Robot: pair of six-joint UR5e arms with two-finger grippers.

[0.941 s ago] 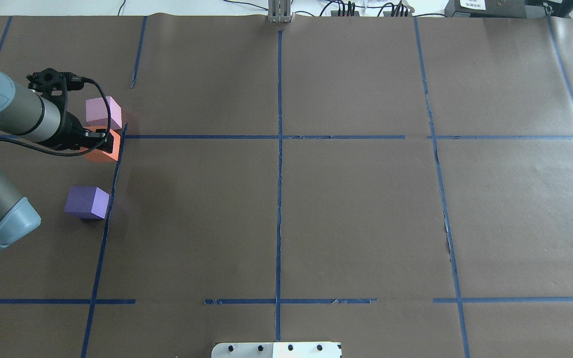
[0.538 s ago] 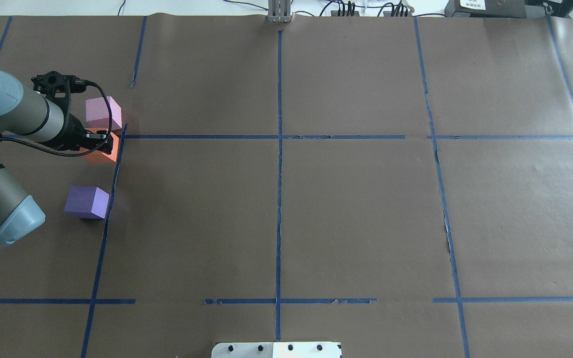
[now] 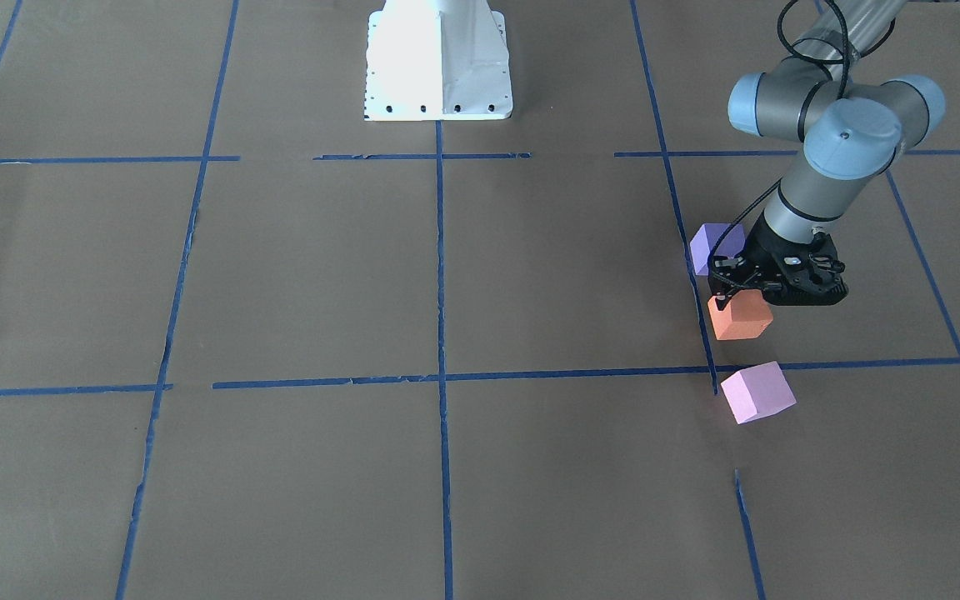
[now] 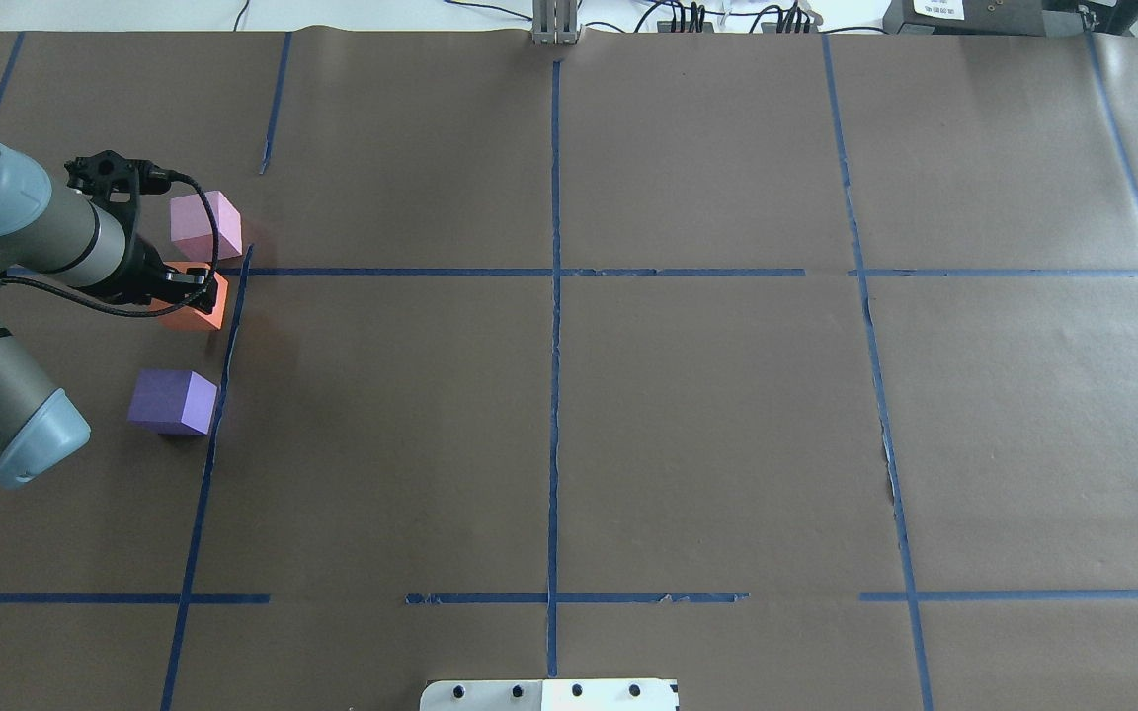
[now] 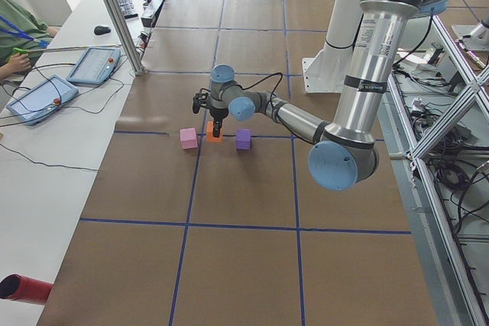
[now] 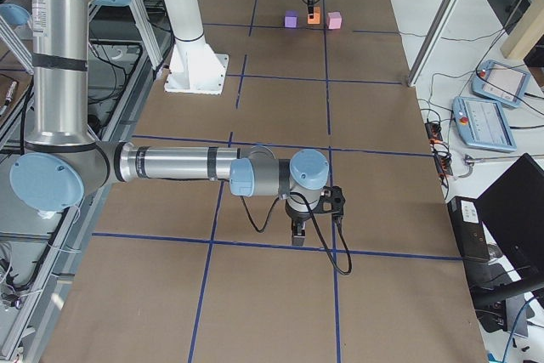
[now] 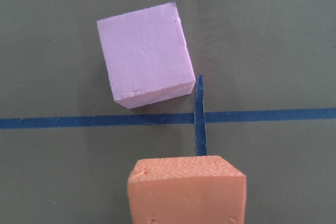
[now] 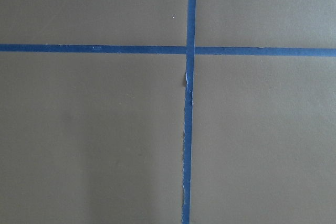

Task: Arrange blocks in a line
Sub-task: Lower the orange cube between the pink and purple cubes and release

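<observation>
My left gripper [image 4: 190, 283] is shut on the orange block [image 4: 199, 306], which it holds low over the brown paper between the other two blocks. The pale pink block [image 4: 205, 225] lies just beyond it, rotated a little. The violet-purple block [image 4: 174, 401] lies nearer the robot. The front view shows the same gripper [image 3: 737, 293] over the orange block [image 3: 740, 317], with the pink block [image 3: 757, 392] and purple block [image 3: 715, 246] on either side. In the left wrist view the orange block [image 7: 186, 190] sits below the pink block [image 7: 146, 61]. My right gripper [image 6: 297, 234] shows only in the exterior right view; it is empty, but I cannot tell whether it is open or shut.
Blue tape lines [image 4: 555, 346] divide the brown paper into a grid. One line [image 4: 223, 365] runs just right of the blocks. The white robot base [image 3: 438, 58] stands at the near middle edge. An operator's tablets [image 5: 46, 93] lie beside the table.
My left gripper has shifted a little to the view's left with the orange block, away from the tape line. The pink and purple blocks have not moved.
</observation>
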